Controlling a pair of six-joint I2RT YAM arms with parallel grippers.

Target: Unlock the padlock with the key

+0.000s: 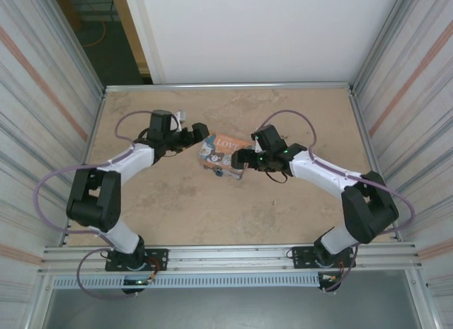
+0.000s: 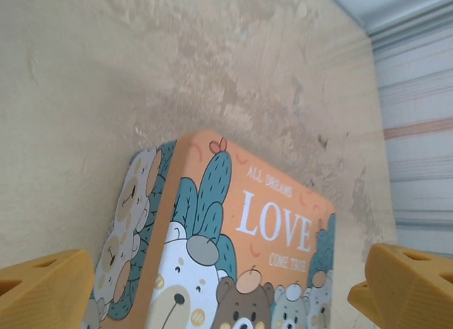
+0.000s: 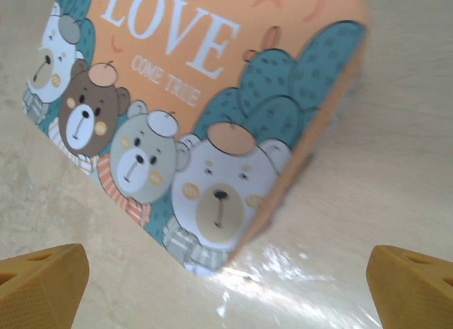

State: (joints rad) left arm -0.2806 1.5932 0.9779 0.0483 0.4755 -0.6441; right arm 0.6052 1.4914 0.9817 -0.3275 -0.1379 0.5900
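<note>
Two pairs spread wide — left yellow fingers [image 2: 42, 290], right yellow fingers [image 3: 407, 279] — flanking orange-teal rectangular LOVE tin [image 1: 225, 151]; best steady it (gently) first.

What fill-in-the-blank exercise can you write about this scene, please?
1. The large white word on the tin is ____.
2. The tin lies ____ the left gripper and the right gripper.
3. The jaws of both grippers stand ____, holding nothing.

Missing words: LOVE; between; open.
</note>
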